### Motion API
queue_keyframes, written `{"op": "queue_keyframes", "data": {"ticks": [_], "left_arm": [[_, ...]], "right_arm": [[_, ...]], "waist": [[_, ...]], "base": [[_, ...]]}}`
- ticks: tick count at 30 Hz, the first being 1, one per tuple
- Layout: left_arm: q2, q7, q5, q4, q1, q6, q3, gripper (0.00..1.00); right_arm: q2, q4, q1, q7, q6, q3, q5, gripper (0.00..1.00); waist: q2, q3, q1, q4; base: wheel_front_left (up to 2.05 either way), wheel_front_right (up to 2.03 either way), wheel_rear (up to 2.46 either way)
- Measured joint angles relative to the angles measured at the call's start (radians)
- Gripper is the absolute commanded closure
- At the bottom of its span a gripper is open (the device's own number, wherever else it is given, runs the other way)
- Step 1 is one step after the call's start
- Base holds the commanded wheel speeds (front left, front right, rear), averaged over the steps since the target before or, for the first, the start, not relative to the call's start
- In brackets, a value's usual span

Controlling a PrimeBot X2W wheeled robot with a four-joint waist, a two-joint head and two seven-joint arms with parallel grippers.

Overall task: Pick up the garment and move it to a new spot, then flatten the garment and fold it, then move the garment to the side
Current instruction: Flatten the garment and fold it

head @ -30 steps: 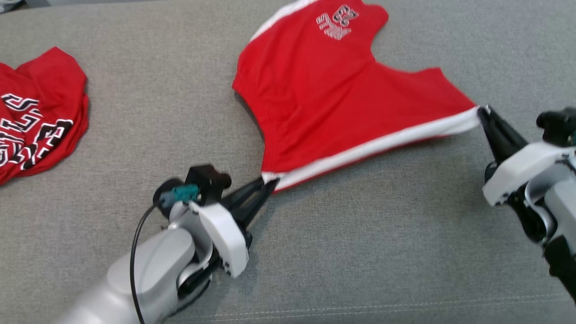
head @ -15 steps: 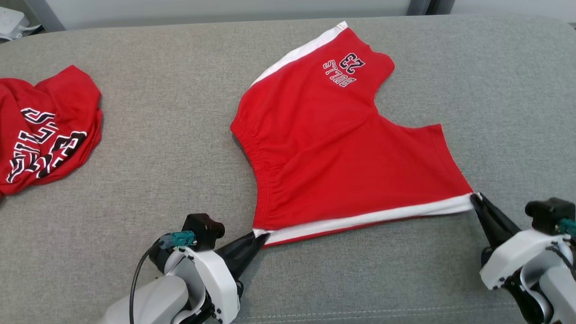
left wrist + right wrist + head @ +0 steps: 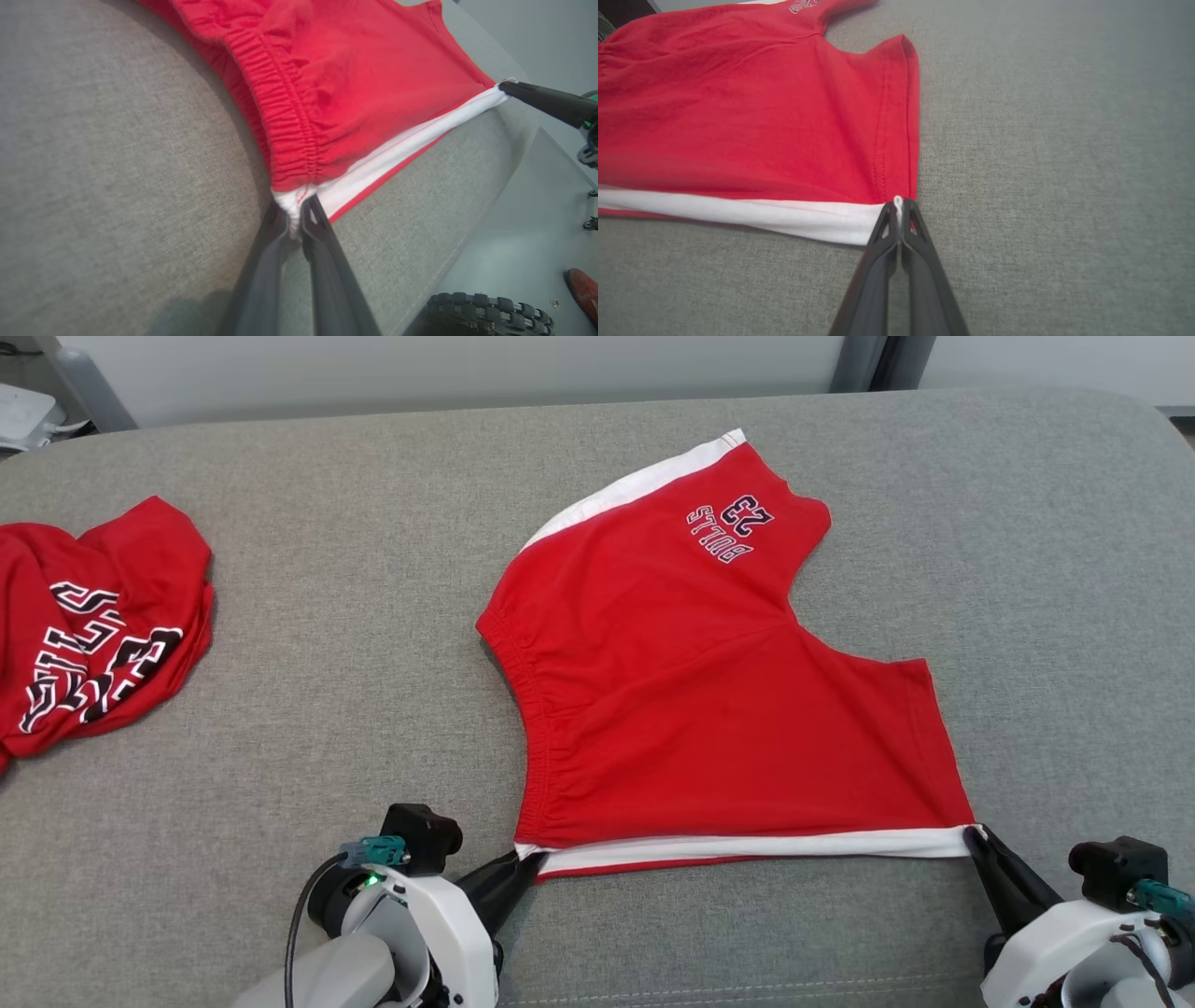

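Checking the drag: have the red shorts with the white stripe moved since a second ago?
Yes. The red white-striped shorts slid toward the robot: their near edge, earlier level with the bottom of the crumpled red shirt, now lies below it.

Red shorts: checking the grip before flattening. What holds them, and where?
The left pincer pinches the red shorts at the waistband corner of the white stripe; the right pincer at its hem corner.
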Motion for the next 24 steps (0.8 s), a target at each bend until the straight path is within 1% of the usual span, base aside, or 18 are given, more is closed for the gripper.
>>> {"op": "queue_keyframes", "data": {"ticks": [3,4,5,6,7,8,14,19,24], "left_arm": [[-0.013,0.013,-0.024,0.016,0.012,0.000,-0.004,1.00],[-0.017,0.015,-0.025,0.021,0.012,0.000,-0.005,0.85],[-0.021,0.019,-0.034,0.027,0.012,0.000,-0.005,0.59],[-0.024,0.021,-0.042,0.033,0.012,0.000,-0.006,0.11],[-0.026,0.021,-0.044,0.040,0.012,0.000,-0.007,0.00],[-0.028,0.021,-0.045,0.046,0.012,0.000,-0.007,0.00],[-0.028,0.004,-0.061,0.092,0.034,0.004,0.005,0.00],[-0.022,-0.013,-0.061,0.074,0.082,0.068,0.063,0.00],[0.009,-0.017,-0.063,-0.030,0.163,0.142,0.140,0.00]], "right_arm": [[0.006,0.008,0.000,0.000,0.000,-0.006,-0.020,1.00],[0.008,0.012,0.000,0.000,0.000,-0.011,-0.025,0.93],[0.011,0.013,0.000,0.000,0.000,-0.015,-0.029,0.72],[0.015,0.013,0.000,0.000,0.000,-0.023,-0.036,0.56],[0.018,0.013,0.000,0.000,0.000,-0.031,-0.040,0.13],[0.021,0.012,0.000,0.000,0.000,-0.043,-0.046,0.00],[0.032,-0.025,0.005,0.000,0.000,-0.138,-0.082,0.00],[0.064,-0.090,0.024,0.000,0.000,-0.193,-0.112,0.00],[0.102,-0.143,0.056,0.000,0.000,-0.207,-0.141,0.00]], "waist": [[0.0000,-0.006,0.0000,-0.005],[0.0000,-0.008,0.0001,-0.005],[0.0000,-0.010,0.0000,-0.006],[0.0000,-0.013,0.0000,-0.006],[0.0000,-0.015,0.0001,-0.006],[0.0000,-0.019,0.0000,-0.006],[0.0000,-0.056,0.0001,-0.007],[0.0000,-0.097,0.0000,-0.005],[0.0000,-0.142,0.0000,0.002]], "base": [[0.00,0.00,0.00],[0.00,0.00,0.00],[0.00,0.00,0.00],[0.00,0.00,0.00],[0.00,0.00,0.00],[0.00,0.00,0.00],[0.00,0.00,0.00],[0.00,0.00,0.00],[0.00,0.00,0.00]]}}
